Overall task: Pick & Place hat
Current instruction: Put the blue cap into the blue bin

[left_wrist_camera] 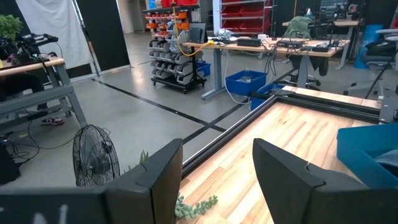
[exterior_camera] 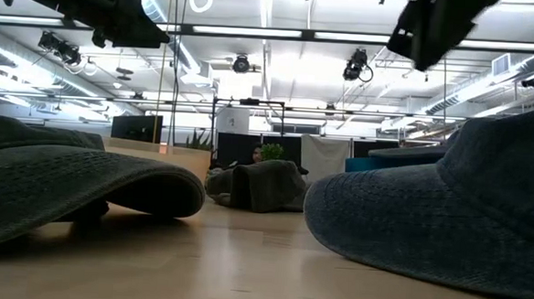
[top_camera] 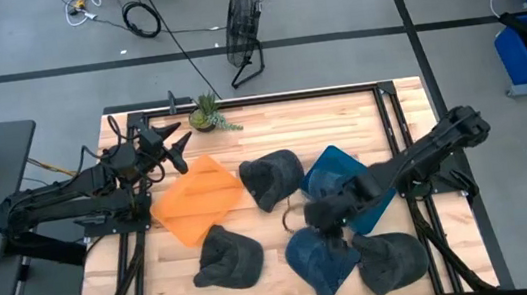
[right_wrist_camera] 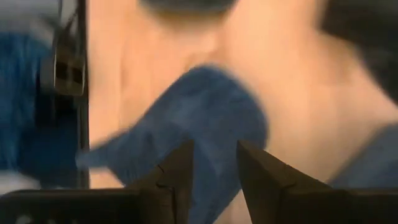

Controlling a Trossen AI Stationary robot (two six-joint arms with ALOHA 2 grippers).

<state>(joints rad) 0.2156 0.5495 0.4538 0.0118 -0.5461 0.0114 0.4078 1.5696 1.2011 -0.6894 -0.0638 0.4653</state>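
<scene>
Dark fingers [right_wrist_camera: 186, 177] of the right gripper [top_camera: 314, 217] frame a blue hat [top_camera: 320, 259] — parted narrowly, holding nothing; hat lies just beneath, toward six o'clock, brim long axis roughly ten-to-four; left gripper [top_camera: 171, 147] waits open, well apart — right arm nearer.

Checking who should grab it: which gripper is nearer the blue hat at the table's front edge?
Right. The right gripper hangs just above the blue hat, fingers open. The left gripper waits open across the table, beyond the orange bin.
</scene>
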